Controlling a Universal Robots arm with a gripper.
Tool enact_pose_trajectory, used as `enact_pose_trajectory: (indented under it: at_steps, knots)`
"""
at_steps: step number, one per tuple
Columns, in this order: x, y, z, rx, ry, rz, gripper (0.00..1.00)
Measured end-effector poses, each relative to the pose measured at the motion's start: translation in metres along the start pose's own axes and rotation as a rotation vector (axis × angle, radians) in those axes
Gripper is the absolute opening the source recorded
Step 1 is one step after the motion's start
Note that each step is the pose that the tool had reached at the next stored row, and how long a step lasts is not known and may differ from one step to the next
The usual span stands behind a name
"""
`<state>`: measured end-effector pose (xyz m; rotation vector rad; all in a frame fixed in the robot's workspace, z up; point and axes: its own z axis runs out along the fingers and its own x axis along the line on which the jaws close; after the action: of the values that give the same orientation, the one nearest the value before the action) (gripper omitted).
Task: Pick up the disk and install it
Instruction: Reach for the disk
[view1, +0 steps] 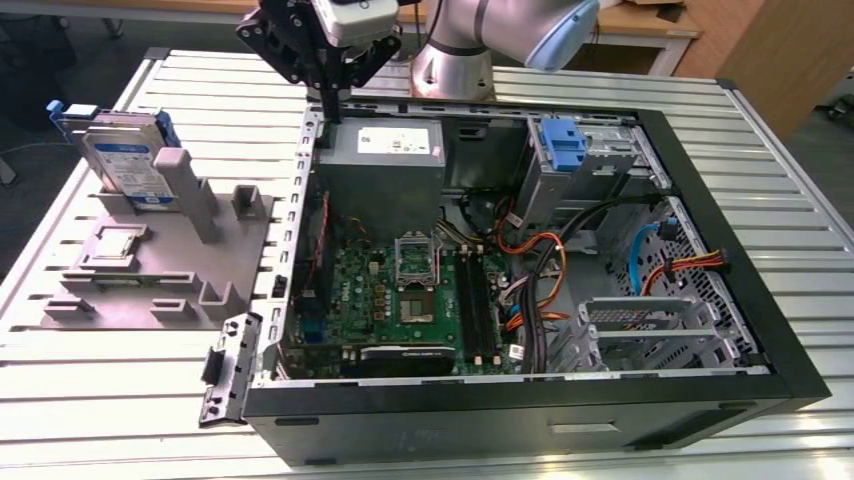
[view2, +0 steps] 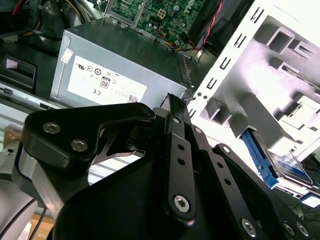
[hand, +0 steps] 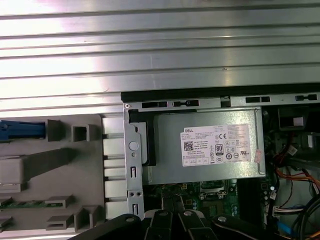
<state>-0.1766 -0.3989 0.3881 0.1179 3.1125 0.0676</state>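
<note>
Disk (view1: 127, 160) stands on edge in the grey fixture (view1: 147, 270) on the table (view1: 107, 400). It is near the table edge at the exterior view's left, toward the far corner on that side. We see its labelled face w/ the blue bracket around it. Long axis runs approx. upright, leaning back a bit against the fixture's post. In the second wrist view the disk (view2: 290, 170) shows past the PC case wall.

Claw (view1: 324, 102) hangs over the far corner of the PC case (view1: 787, 370), just above the PSU box (view1: 380, 150), pointing down. Its two fingers look pressed together w/ nothing btw. them. The second wrist view shows the claw (view2: 169, 100) w/ no gap at the tips either.

Key relation, as we judge it: disk lies toward the exterior view's left from the claw & lower, well apart, outside the case. Case side wall & fixture post sit btw. the two. One arm only, so no choice of hand. Nothing is picked yet: disk sits untouched in its fixture. The blue carrier (view1: 561, 140) inside the case is on the claw's other side, toward the exterior view's right.
</note>
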Motion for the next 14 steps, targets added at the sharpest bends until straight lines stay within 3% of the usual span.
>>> enact_pose_trajectory:
  at_steps: [14]
  knots:
    - [0.004, -0.0003, 0.0001, 0.0, 0.0, 0.0, 0.1]
